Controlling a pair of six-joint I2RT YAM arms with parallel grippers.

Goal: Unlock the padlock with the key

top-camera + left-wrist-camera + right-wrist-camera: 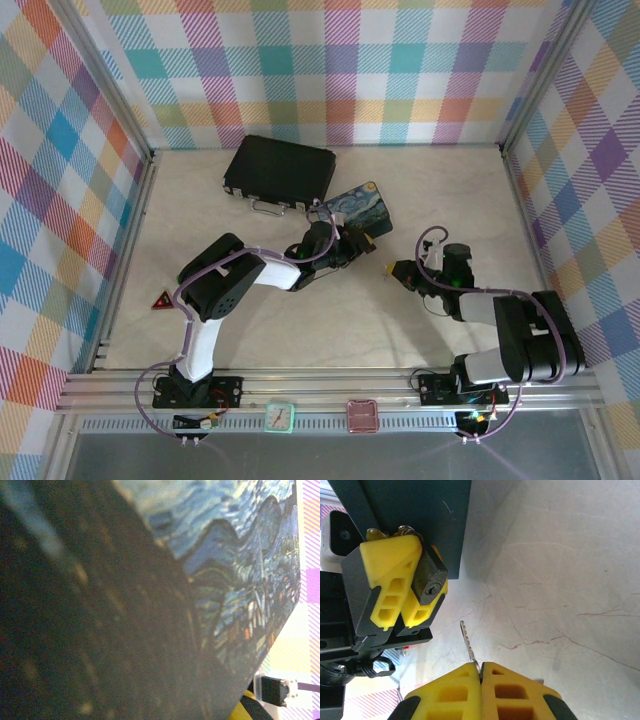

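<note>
The pale marble bench (300, 330) carried a black briefcase (280, 168) at its far side. A blue box printed with a painting (362, 207) sat just right of the briefcase and a little nearer. A small red triangle (162, 298) lay well apart from both, by the left edge. The left claw (417, 567) reached to the near side of the box and was clamped on the padlock (431, 581), whose keyhole faced the right claw (481, 667). The right claw was pinched tight on the key (466, 639). The key's toothed blade pointed toward the padlock and stood just short of it, not touching
</note>
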